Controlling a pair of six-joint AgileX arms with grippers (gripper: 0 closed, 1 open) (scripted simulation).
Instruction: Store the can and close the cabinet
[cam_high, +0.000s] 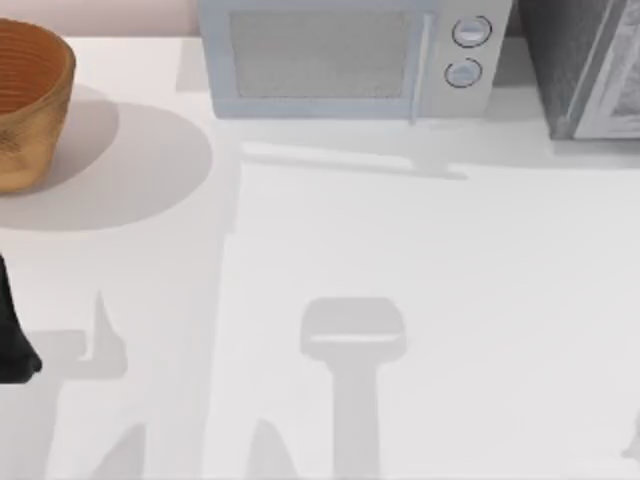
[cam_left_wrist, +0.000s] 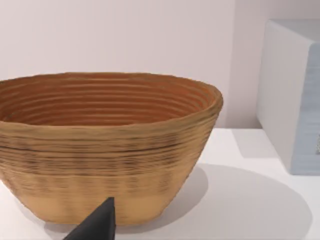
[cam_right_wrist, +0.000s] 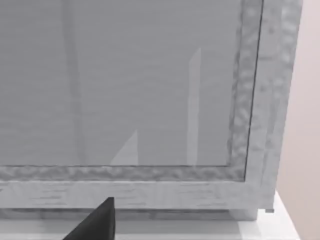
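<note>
Table, far left: basket (cam_high: 30, 100), woven, upright, with nothing visible inside.

Left edge: left gripper (cam_high: 12, 335), parked facing the basket; one dark fingertip (cam_left_wrist: 97, 222) shows, and whether it is released or clenched cannot be told.

Back centre: microwave (cam_high: 340, 60), door closed.

Back right corner: cabinet (cam_high: 580, 70), the right wrist close before its pale door panel (cam_right_wrist: 125, 85), which looks closed or nearly so. One right fingertip (cam_right_wrist: 97, 220) shows; state cannot be told.

Can: hidden, likely stored.

Step in hand, judged: seat the door with a square, gentle push, then back straight off.
</note>
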